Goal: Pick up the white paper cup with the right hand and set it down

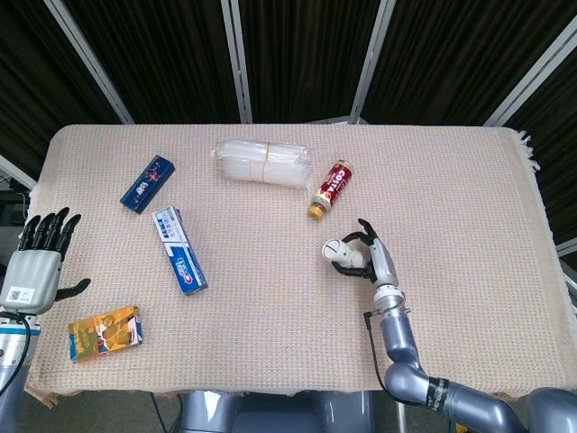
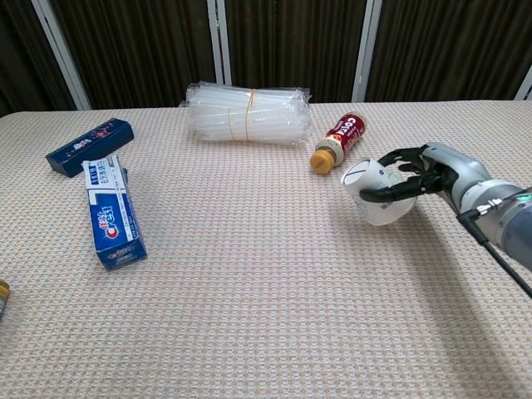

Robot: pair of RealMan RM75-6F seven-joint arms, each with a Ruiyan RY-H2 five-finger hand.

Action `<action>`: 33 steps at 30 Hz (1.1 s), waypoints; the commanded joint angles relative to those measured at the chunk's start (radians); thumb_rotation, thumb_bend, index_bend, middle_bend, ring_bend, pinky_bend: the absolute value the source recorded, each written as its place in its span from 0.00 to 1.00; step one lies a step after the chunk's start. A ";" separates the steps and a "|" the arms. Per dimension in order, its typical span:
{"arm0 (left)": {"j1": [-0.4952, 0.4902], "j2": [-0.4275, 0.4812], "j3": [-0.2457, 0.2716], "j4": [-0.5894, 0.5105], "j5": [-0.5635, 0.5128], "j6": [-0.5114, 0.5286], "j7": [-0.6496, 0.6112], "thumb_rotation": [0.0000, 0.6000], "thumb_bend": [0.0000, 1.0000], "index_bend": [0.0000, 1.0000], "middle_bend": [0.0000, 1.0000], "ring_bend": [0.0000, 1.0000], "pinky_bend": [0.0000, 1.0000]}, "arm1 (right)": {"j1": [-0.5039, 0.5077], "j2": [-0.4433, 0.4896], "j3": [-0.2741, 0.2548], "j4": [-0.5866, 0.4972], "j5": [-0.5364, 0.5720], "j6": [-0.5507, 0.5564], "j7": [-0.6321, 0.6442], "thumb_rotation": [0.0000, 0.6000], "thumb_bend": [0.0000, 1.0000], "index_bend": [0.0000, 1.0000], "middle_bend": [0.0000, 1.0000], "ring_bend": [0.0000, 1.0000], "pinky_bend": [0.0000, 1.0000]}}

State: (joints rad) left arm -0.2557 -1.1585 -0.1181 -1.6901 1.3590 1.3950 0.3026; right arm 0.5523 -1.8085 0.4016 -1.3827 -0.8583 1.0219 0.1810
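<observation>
**Right hand holding cup**

We see the right hand [image 2: 432, 179] with fingers wrapped around the white paper cup [image 2: 376, 193], tilted, base toward the camera, interior contents indiscernible, near the bottle [image 2: 337, 141]. The left hand [image 1: 38, 262] rests with fingers spread, holding nothing.

The small white paper cup [image 2: 376, 194] sits in the grip of the right hand [image 2: 424, 179], dark fingers [image 2: 391, 192] curled around its wall. It is tilted on its side, closed base facing left and slightly up, raised off the cloth-covered desk [image 2: 249, 316]. It hangs over the desk's right half, nearer the front edge than the back.
</observation>
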 commanded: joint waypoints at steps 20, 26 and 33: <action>0.001 -0.003 -0.001 0.001 0.000 0.005 0.003 1.00 0.01 0.00 0.00 0.00 0.00 | -0.035 -0.047 -0.007 0.083 -0.021 0.066 -0.029 1.00 0.22 0.33 0.01 0.00 0.00; 0.001 -0.002 0.000 0.000 0.000 0.004 0.002 1.00 0.01 0.00 0.00 0.00 0.00 | -0.052 -0.034 -0.029 0.076 -0.052 0.081 -0.046 1.00 0.22 0.15 0.00 0.00 0.00; 0.002 -0.002 -0.001 0.000 -0.001 0.004 0.002 1.00 0.01 0.00 0.00 0.00 0.00 | -0.068 -0.020 -0.036 0.062 -0.099 0.124 -0.054 1.00 0.19 0.00 0.00 0.00 0.00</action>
State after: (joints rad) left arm -0.2541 -1.1606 -0.1192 -1.6905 1.3580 1.3992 0.3041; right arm 0.4890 -1.8305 0.3654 -1.3170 -0.9437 1.1306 0.1262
